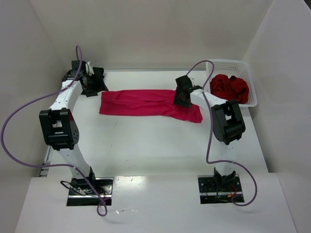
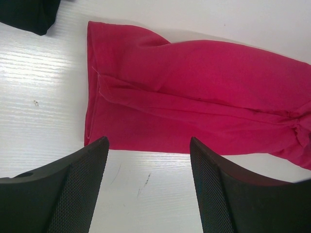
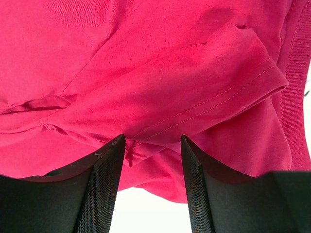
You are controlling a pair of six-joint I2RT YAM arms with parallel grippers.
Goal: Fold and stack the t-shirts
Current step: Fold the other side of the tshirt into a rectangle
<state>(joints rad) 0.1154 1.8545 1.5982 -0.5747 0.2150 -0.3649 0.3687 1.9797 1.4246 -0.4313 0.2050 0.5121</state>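
A bright crimson-pink t-shirt [image 1: 146, 103] lies as a long folded strip across the far half of the table. My right gripper [image 1: 182, 97] hovers over its right end. In the right wrist view this gripper [image 3: 151, 138] is open, with a hemmed sleeve [image 3: 214, 92] just beyond its fingertips and nothing pinched. My left gripper [image 1: 91, 74] is at the far left, open [image 2: 148, 141] over bare table, just short of the shirt's left end [image 2: 126, 97]. A black t-shirt [image 1: 98, 86] [image 2: 29, 14] lies beside it.
A white lattice basket [image 1: 228, 63] stands at the back right with a darker red t-shirt [image 1: 229, 87] bunched inside. White walls close in the table on the left, back and right. Purple cables loop off both arms.
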